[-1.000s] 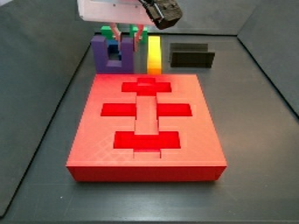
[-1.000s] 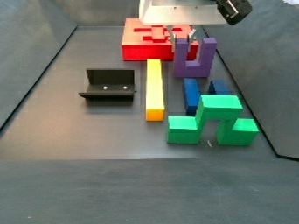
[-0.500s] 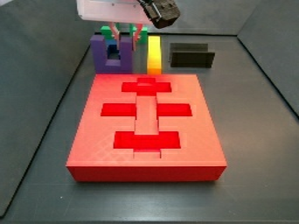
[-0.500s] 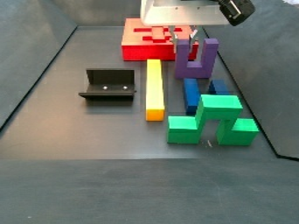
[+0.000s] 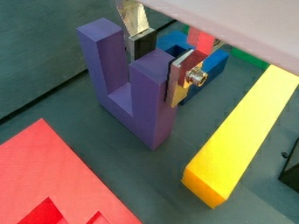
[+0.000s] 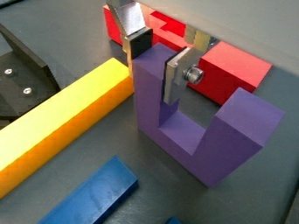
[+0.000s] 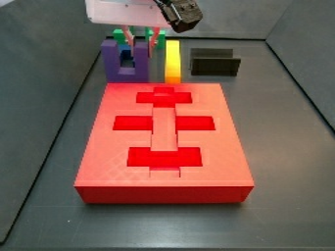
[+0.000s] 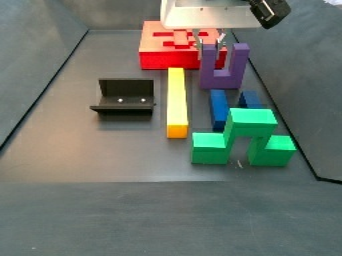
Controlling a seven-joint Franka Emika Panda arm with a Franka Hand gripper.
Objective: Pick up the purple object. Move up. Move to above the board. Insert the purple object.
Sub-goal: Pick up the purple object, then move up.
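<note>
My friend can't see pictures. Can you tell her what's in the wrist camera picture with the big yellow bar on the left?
The end effector straddles one prong of the purple object, a U-shaped block standing on the dark floor. A yellow bar lies beside it, a blue block sits nearby, and the red board shows behind.

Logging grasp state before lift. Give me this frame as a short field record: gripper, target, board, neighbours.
gripper: gripper straddles one prong of the purple object, fingers either side; contact unclear
target: purple object upright on the floor, prongs up
board: red board apart, recesses empty
neighbours: yellow bar beside target; blue block; green block; fixture
</note>
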